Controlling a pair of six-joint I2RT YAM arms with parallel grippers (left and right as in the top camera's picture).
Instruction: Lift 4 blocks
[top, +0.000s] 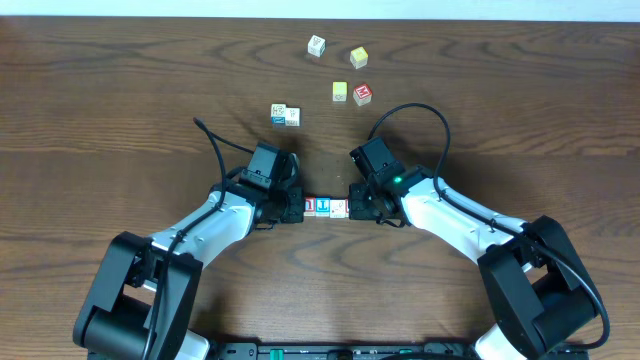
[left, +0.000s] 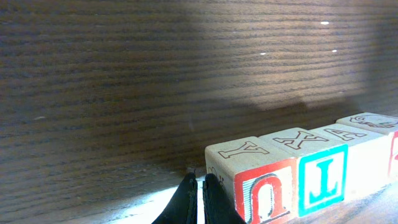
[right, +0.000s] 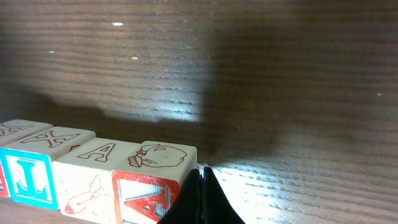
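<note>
Row of four small wooden alphabet cubes (top: 326, 207), long axis 9-to-3 o'clock. Black left gripper (left: 199, 200), jaws pressed together, at 9 o'clock end; black right gripper (right: 203, 198), likewise, at 3 o'clock end.

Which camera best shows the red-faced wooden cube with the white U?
Left wrist: the red-faced wooden U cube sits close, its letter readable. Overhead shows it tiny; right wrist shows only a corner at the frame edge.
</note>
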